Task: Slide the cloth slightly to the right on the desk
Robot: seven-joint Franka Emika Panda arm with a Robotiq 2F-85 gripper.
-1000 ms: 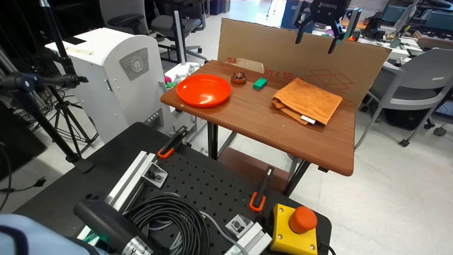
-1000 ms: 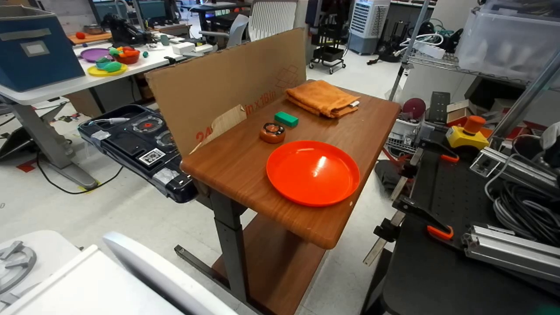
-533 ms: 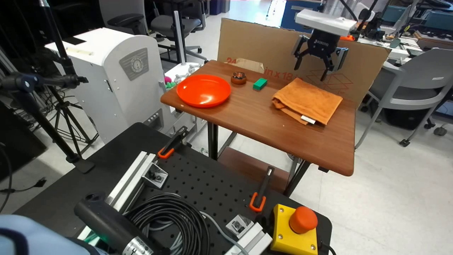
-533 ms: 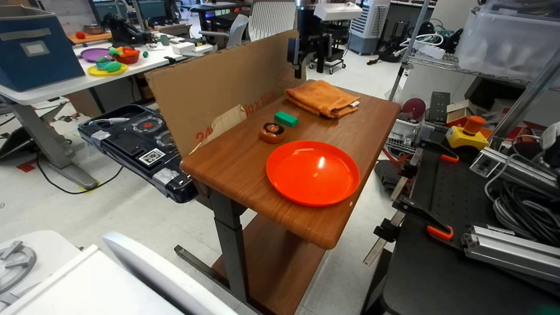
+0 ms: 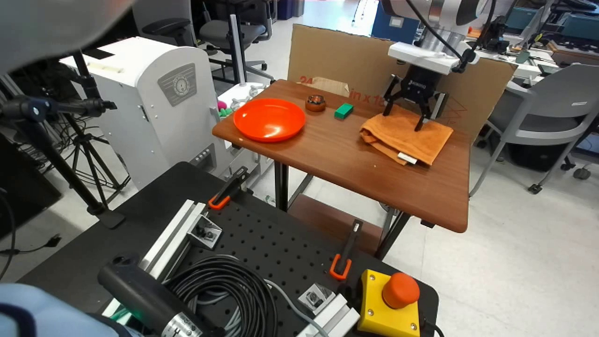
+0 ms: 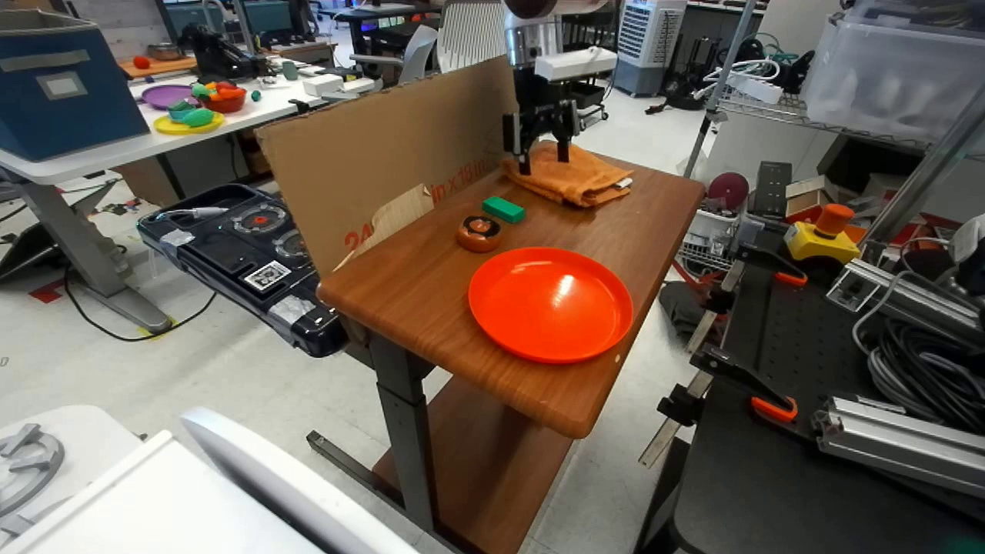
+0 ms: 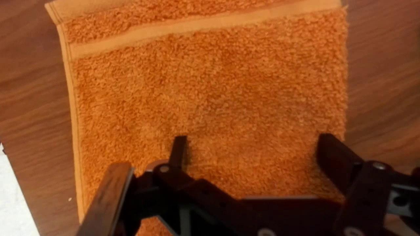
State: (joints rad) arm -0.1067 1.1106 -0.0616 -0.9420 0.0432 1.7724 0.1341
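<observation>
The folded orange cloth [image 5: 398, 138] lies flat on the reddish-brown desk [image 5: 346, 161], near its end by the cardboard panel; a white tag shows at one edge. It also shows in an exterior view [image 6: 577, 185]. My gripper [image 5: 402, 122] points down over the cloth, fingers apart, with nothing clamped between them. It also shows in an exterior view [image 6: 545, 165]. In the wrist view the cloth [image 7: 210, 91] fills the middle, and both fingertips of the gripper [image 7: 253, 136] are over it. The tips are at or just above its surface; I cannot tell if they touch.
An upright cardboard panel [image 5: 346, 56] stands along the desk's back edge, close behind the gripper. A green block [image 5: 344, 111], a small brown round object [image 5: 315, 103] and an orange-red bowl [image 5: 269, 120] sit on the desk. A black perforated board [image 5: 281, 243] stands in front.
My gripper has come down from high above the desk to the cloth, fingers staying apart. Part of the arm now shows at the top left of an exterior view. The cloth has not moved.
</observation>
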